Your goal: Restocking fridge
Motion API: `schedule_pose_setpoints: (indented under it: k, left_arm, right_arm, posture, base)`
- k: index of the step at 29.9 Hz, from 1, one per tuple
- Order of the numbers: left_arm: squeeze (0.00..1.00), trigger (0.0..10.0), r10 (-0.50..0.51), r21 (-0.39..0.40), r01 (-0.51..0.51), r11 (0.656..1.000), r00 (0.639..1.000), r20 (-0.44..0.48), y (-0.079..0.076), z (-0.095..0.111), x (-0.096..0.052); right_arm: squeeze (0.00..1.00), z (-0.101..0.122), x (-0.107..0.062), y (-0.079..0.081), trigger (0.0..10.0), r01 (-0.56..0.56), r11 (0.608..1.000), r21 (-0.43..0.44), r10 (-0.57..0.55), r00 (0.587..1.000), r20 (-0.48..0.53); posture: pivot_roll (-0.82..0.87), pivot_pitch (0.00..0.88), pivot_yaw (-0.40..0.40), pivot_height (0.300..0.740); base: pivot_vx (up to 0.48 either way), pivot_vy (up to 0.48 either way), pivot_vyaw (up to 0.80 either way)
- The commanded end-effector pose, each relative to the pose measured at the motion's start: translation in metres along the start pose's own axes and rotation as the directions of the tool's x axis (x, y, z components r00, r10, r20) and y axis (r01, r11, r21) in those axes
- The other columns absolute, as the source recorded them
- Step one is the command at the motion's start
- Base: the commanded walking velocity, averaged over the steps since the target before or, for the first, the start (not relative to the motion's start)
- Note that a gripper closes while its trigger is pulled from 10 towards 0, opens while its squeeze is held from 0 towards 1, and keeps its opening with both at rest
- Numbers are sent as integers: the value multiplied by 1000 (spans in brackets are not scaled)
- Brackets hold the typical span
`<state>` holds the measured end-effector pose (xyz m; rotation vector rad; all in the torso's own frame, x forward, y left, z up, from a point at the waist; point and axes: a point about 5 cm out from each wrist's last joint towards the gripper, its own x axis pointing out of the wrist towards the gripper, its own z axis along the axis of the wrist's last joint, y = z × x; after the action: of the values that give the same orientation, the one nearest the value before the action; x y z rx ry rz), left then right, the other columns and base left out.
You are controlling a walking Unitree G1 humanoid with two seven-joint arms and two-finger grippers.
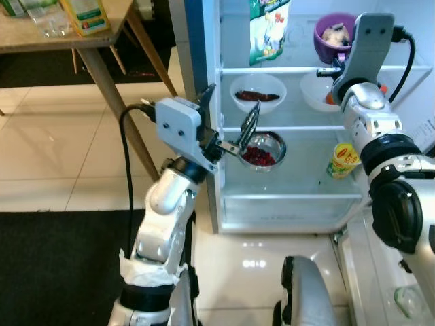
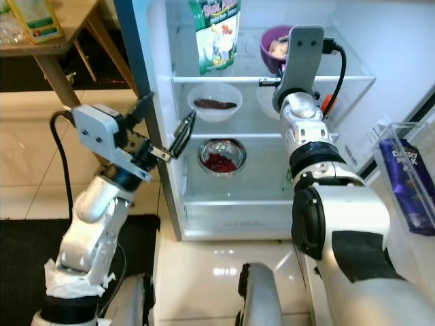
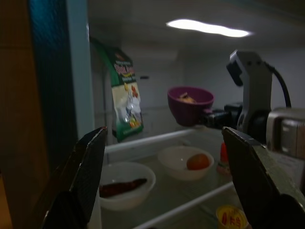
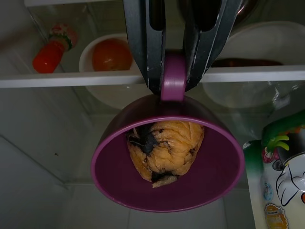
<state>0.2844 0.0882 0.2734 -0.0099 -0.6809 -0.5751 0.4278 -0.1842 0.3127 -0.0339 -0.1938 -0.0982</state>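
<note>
Purple bowl (image 4: 167, 157) with a browned piece of food hangs by its handle from the right gripper (image 4: 174, 71), clenched on it, above the fridge's top shelf (image 1: 292, 69) (not set down yet, I judge). Already stocked: a white bowl (image 1: 258, 92), a steel bowl of red berries (image 1: 262, 151), a green packet (image 1: 268, 30). The left gripper (image 1: 231, 122) waits released beside the fridge's edge.

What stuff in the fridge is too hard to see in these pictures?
- Purple cup: the right end effector grips its handle; the eye views do not settle whether it rests on the shelf, since the robot's wrist covers it.
- Lumpy orange food inside: unclear what it is.
- Green bag: top cut off by the picture edge.
- Yellow can: label too small to read.
</note>
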Motion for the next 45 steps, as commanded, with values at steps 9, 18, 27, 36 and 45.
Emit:
schedule_pose_setpoints:
  k: [9,18,27,36,45]
  left_arm:
    - [0,10000,-32,20,32,999,999,42,1,24,13]
    - [0,10000,-53,-2,54,999,998,38,-6,31,14]
    - [0,10000,-61,-16,61,998,997,36,-10,30,14]
    - [0,10000,-69,-43,71,997,997,28,-17,24,13]
    - [0,10000,-81,-34,81,996,997,12,-16,16,12]
  right_arm:
    - [0,15,2,-12,10000,29,1000,8,-29,999,15]
    - [1000,34,4,-20,10000,61,998,11,-62,996,66]
    - [102,43,4,-25,10000,57,998,38,-60,992,109]
    - [0,64,0,-40,10000,-15,997,72,-4,966,257]
    - [0,35,-9,-44,10000,-184,983,-24,184,948,259]
  posture:
    - [75,374,-7,571]
    - [85,381,-12,571]
    - [77,358,-11,571]
    - [47,308,0,571]
    - [37,248,1,571]
  base:
    - [0,0,0]
    - [0,0,0]
    - [0,0,0]
    - [0,0,0]
    - [0,0,0]
